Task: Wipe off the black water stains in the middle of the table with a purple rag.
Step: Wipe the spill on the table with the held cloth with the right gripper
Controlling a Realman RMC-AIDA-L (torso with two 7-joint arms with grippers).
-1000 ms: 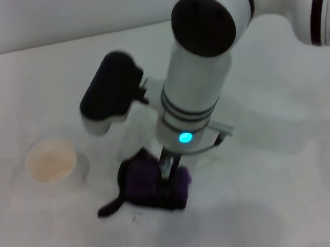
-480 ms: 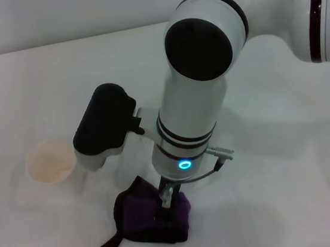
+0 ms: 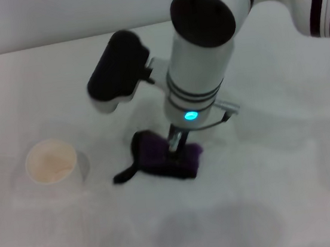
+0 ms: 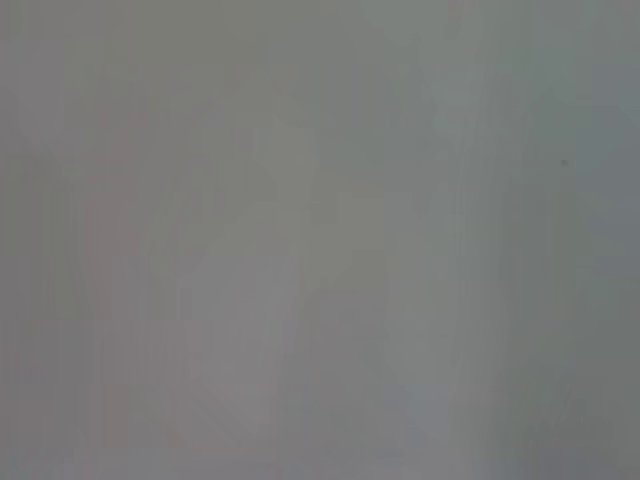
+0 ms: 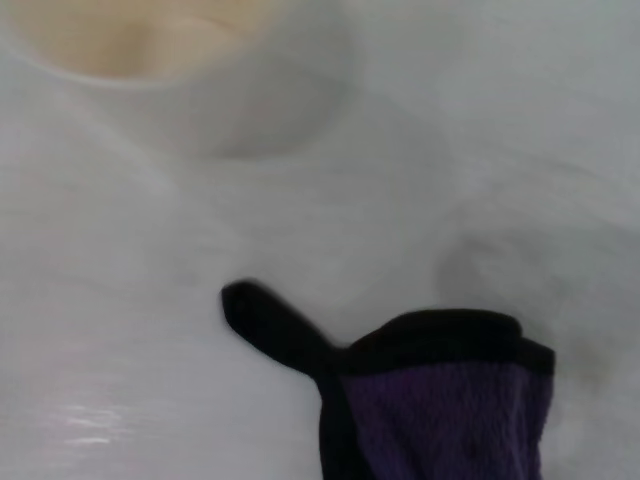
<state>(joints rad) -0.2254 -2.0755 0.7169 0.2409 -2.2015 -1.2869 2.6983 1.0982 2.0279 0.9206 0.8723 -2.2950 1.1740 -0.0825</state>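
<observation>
The purple rag (image 3: 160, 159) lies bunched on the white table (image 3: 292, 174) near its middle, its black tail (image 3: 123, 177) trailing toward the left. My right gripper (image 3: 177, 145) comes straight down onto the rag's top and is shut on it, pressing it against the tabletop. In the right wrist view the purple rag (image 5: 440, 410) fills the lower part, with its tail (image 5: 270, 325) sticking out over the bare white table (image 5: 120, 300). No black water stains show in any view; whatever lies under the rag is hidden. The left gripper is out of view.
A white paper cup (image 3: 50, 163) stands upright to the left of the rag, also seen as the cup (image 5: 150, 40) in the right wrist view. The right arm's black wrist housing (image 3: 117, 66) hangs above the table behind the rag. The left wrist view shows only a plain grey surface.
The right gripper swept the rag toward the table's near edge, then back away from me and slightly right. The cup has not moved.
</observation>
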